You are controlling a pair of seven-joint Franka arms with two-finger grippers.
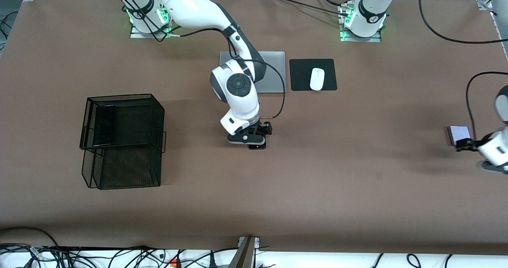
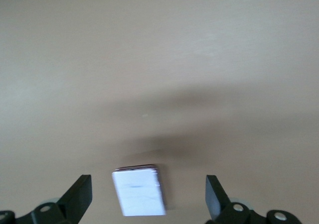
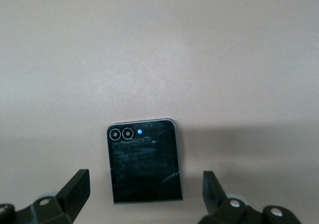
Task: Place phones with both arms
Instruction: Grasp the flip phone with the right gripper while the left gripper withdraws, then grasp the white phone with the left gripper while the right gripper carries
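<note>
Phones are partly hiding from me: in the front view my right gripper (image 1: 254,139) is covering nearly all of the small squarish black phone (image 1: 257,146), leaving only its nearer edge peeking out, and my left arm is running off the frame at its own end of the table. The long black phone (image 1: 104,126) is sitting inside the upper black mesh basket (image 1: 122,121), hard to make out through the wire.

I am counting three phones, two stacked mesh baskets, one white mouse (image 1: 317,79) on a black mouse pad (image 1: 313,74), and one silver laptop (image 1: 274,71) half hidden by my right arm.

In the right wrist view my right gripper (image 3: 144,199) is hanging wide open, and the black phone (image 3: 144,161) is lying flat on the table (image 1: 317,172) between the spread fingers (image 3: 75,189), untouched. My left gripper (image 2: 148,200) is also spread wide, hovering over the pale lilac-white phone (image 2: 139,191), which is resting on the table near the left arm's end, between the fingertips (image 2: 79,194) without touching them.
</note>
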